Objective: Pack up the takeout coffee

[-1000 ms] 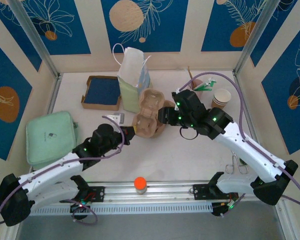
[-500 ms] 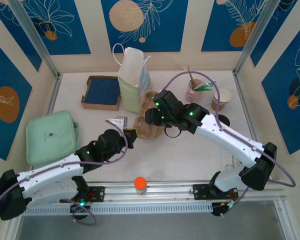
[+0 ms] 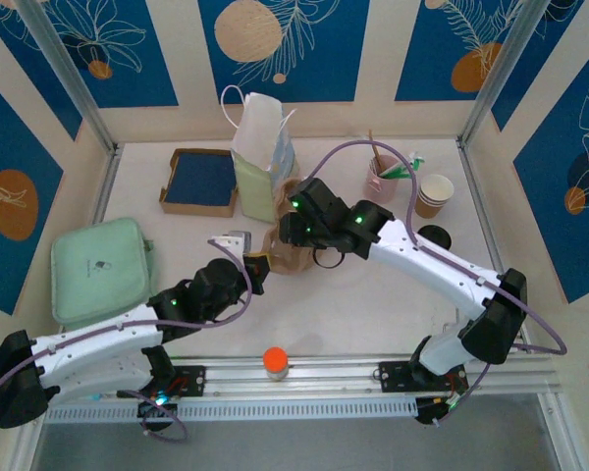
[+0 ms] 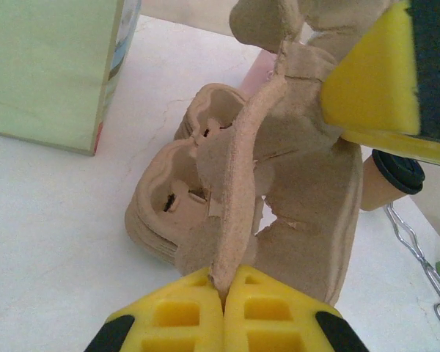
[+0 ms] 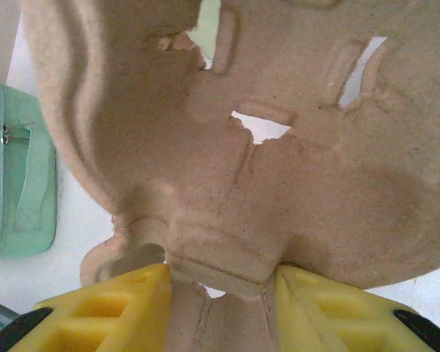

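Worktop (image 3: pixel 373 304) of plain white lies under me, boxed in by walls (image 3: pixel 285 49) of cream and deep blue panels with orange discs and pale leaf outlines, and a metal rail (image 3: pixel 324 371) runs along the near edge with an orange cap (image 3: pixel 275 360) on it. A green pouch (image 3: pixel 98 270) lies far left. Its small dark mark is too small for me to read, and so is the blue print on the side of the paper bag (image 3: pixel 260 157) standing at the back. A cardboard tray (image 3: pixel 201 182) with a blue inside lies left of the bag. A pink cup (image 3: pixel 383 182) of stirrers, a stack of paper cups (image 3: pixel 434 193) and a black lid (image 3: pixel 434 236) are off to the right. The cup carrier (image 4: pixel 279 183), brown moulded pulp, is held tilted in the air above mid-worktop, just in front of the bag and between my two arms. Beside it a stack of carriers (image 4: pixel 161 213) lies flat next to the bag's foot. My left gripper (image 4: pixel 224 282) has its jaws clenched on the carrier's thin near rim, pads pressed together with the pulp pinched between them. My right gripper (image 5: pixel 220 282) comes at the same carrier from the far side, jaws apart and straddling a raised tab of the rim. The pads seem to touch the pulp on both sides, but I cannot tell whether they grip it.
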Controlling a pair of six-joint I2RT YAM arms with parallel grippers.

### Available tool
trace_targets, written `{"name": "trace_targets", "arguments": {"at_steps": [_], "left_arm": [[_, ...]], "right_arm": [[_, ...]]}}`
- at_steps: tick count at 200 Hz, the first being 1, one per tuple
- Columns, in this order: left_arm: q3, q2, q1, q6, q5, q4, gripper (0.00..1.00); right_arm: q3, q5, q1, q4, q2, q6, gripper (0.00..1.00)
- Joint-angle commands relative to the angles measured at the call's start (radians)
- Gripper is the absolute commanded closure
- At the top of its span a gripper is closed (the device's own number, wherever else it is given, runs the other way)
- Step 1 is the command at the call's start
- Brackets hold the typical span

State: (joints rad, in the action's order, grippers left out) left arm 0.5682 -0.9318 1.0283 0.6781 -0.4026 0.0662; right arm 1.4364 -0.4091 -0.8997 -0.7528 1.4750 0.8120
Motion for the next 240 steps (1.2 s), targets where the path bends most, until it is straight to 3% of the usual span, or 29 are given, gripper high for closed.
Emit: {"name": "trace_targets", "arguments": {"at_steps": [1, 134, 240], "left_arm": [[0.025, 0.029, 0.024, -0.023, -0.031, 0.032, 1.00], [0.023, 0.009, 0.097, -0.091, -0.062, 0.113, 1.00], [0.011, 0.011, 0.106, -0.097, -0.068, 0.130, 1.00]], "right_arm": [[0.033, -0.065, -0.011, -0.018, 0.013, 0.026, 0.60], [-0.003, -0.101, -0.001, 0.049, 0.024, 0.088, 0.56], [-0.076, -0.020, 0.036, 0.142, -0.018, 0.127, 0.55]]}}
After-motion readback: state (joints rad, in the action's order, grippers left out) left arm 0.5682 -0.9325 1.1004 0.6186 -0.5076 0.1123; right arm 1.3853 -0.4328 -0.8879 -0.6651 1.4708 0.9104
